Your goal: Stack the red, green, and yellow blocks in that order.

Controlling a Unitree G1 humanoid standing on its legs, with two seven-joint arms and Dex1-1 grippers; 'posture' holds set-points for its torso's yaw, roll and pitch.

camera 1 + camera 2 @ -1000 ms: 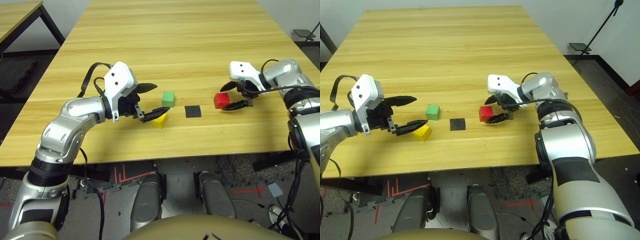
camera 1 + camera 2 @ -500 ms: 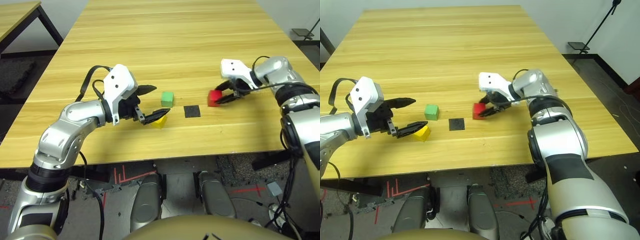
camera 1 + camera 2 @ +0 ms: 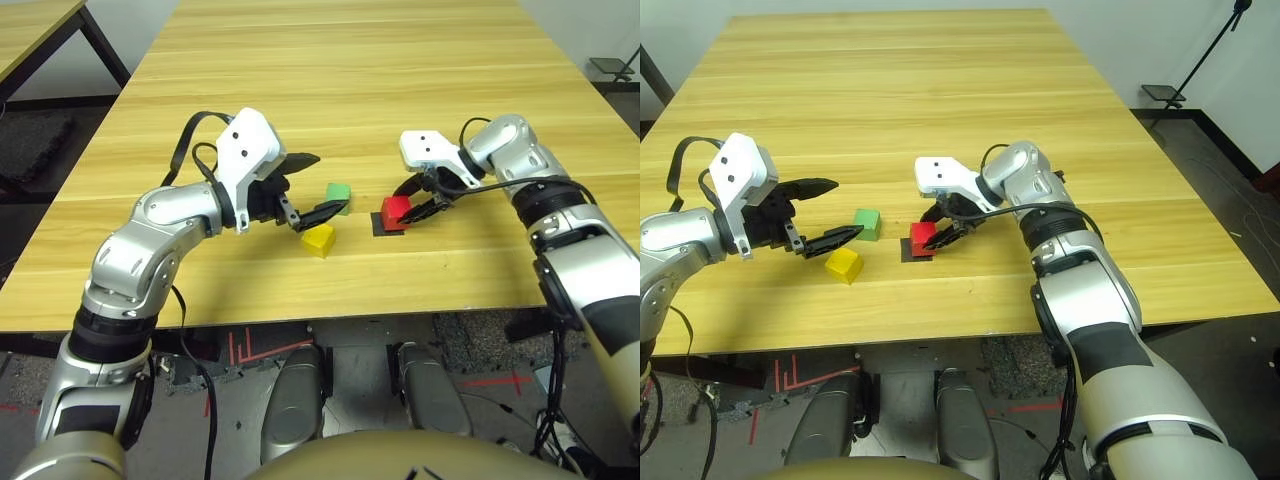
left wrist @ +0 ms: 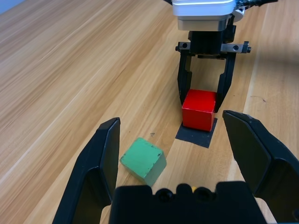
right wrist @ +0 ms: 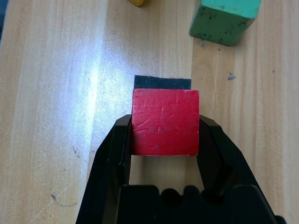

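Carrying the red block (image 3: pixel 395 209) leftward in my clamped right tool (image 3: pixel 415 211), now over the black patch (image 4: pixel 196 135); left tool (image 3: pixel 312 186) wide, empty.

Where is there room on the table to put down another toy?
The table is bare wood beyond the green block. It is crowded in the middle near the front edge: yellow block, red block in the right gripper, and the open left gripper.

Red block (image 3: pixel 396 209) now over black patch (image 3: pixel 385 228)
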